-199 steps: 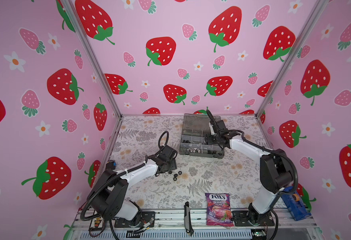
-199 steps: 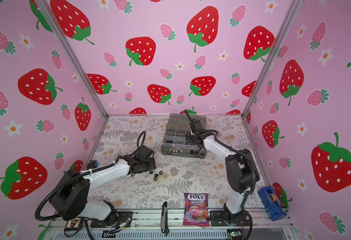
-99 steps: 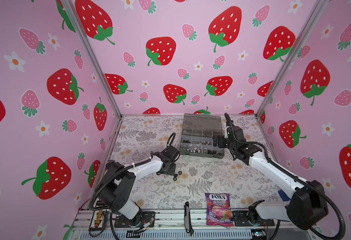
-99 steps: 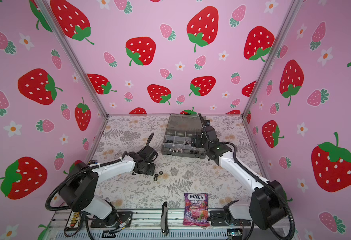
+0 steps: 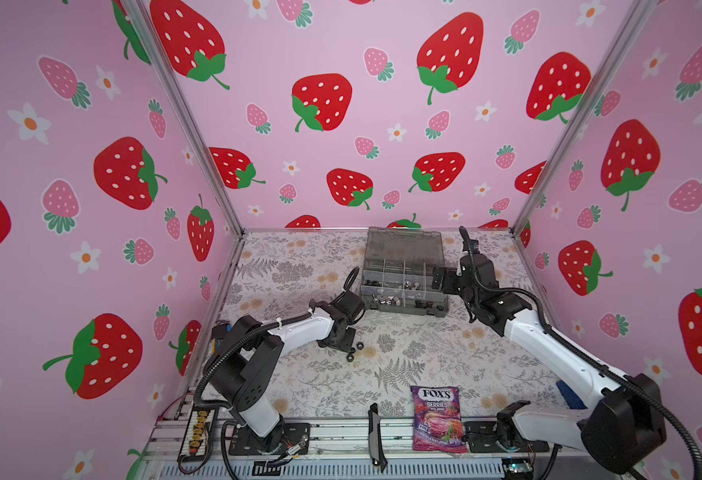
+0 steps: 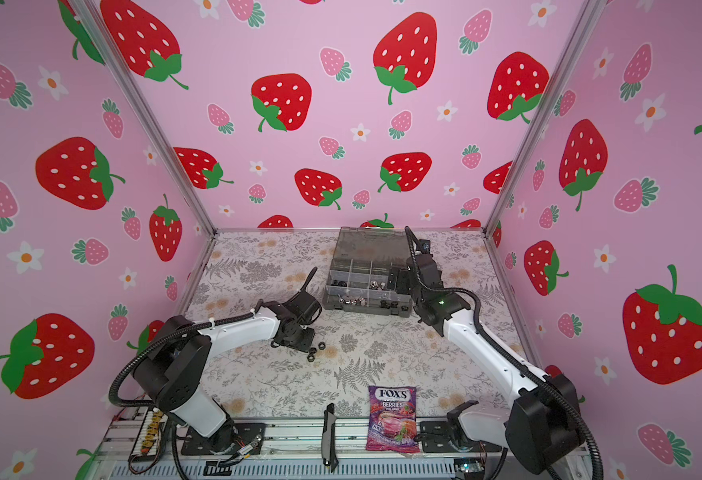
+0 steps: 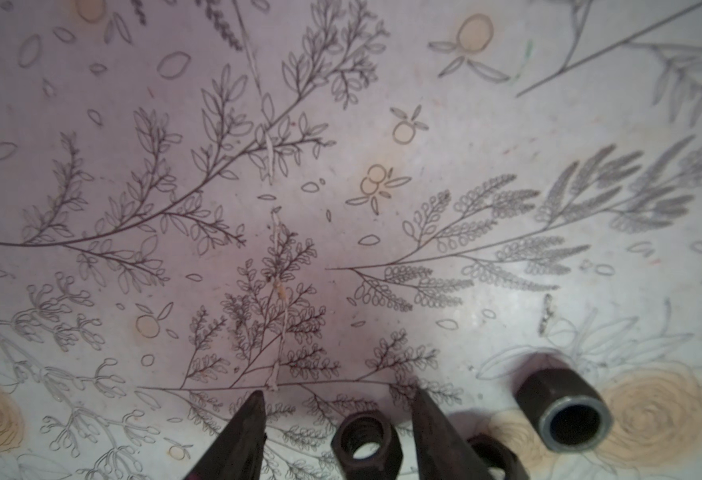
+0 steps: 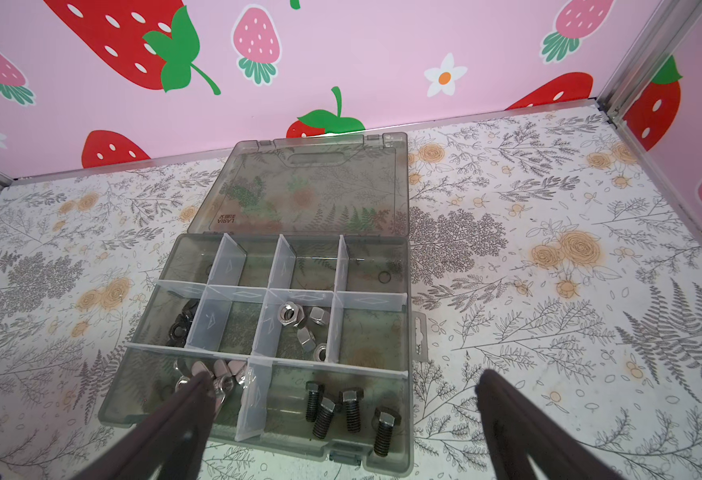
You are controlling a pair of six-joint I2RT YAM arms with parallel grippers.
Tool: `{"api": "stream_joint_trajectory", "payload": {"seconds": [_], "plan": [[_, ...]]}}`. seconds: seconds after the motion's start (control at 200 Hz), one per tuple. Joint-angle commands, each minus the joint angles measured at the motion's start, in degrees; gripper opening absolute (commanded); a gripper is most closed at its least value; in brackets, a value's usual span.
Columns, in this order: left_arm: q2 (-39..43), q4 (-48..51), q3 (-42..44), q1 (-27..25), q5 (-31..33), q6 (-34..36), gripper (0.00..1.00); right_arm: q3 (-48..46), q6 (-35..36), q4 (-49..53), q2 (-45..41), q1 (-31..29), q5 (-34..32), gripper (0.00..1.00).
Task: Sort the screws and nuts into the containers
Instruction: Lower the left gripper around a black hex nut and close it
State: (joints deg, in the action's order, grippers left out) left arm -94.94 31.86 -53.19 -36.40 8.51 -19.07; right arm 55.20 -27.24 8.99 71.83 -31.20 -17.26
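The grey organiser box (image 5: pixel 403 249) lies open at the back of the table, its compartments (image 8: pixel 372 328) in the right wrist view. Black screws (image 8: pixel 343 409) share one near compartment. Silver hex nuts (image 8: pixel 303 328), winged nuts (image 8: pixel 233 368) and black nuts (image 8: pixel 181 326) fill others. My right gripper (image 8: pixel 343 374) hangs wide open, empty, at the box's right edge (image 5: pixel 438 280). Loose black nuts (image 5: pixel 351 353) lie mid-table. My left gripper (image 7: pixel 339 392) stands open low over them, one black nut (image 7: pixel 366 442) between its fingers with a gap either side; two more nuts (image 7: pixel 563 409) lie beside.
A purple Fox's candy bag (image 5: pixel 436 417) and a black cutter (image 5: pixel 376 432) lie at the front edge. A blue box (image 5: pixel 569 395) shows partly behind my right arm. Pink strawberry walls close in three sides.
My right gripper drew back from over the box to its right edge and its jaws spread wide. The left gripper settled around a loose nut while its jaws narrowed.
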Motion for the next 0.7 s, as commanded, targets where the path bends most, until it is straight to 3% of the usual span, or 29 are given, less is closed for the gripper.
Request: {"api": "stream_joint_trajectory", "payload": {"seconds": [0.0,0.265,0.695], "plan": [[1.5,2.1,0.0,-0.4,0.1,-1.0,0.59,-0.7,-1.2,-0.6,0.1,0.3,-1.3,1.00],[2.4,4.5,0.9,-0.5,6.0,-4.7,0.60,-0.8,-1.1,-1.0,1.2,0.3,-0.3,1.00],[0.2,0.4,1.0,-0.7,0.3,-5.5,0.50,-1.1,-1.3,-1.3,1.4,0.3,0.1,1.00]]}}
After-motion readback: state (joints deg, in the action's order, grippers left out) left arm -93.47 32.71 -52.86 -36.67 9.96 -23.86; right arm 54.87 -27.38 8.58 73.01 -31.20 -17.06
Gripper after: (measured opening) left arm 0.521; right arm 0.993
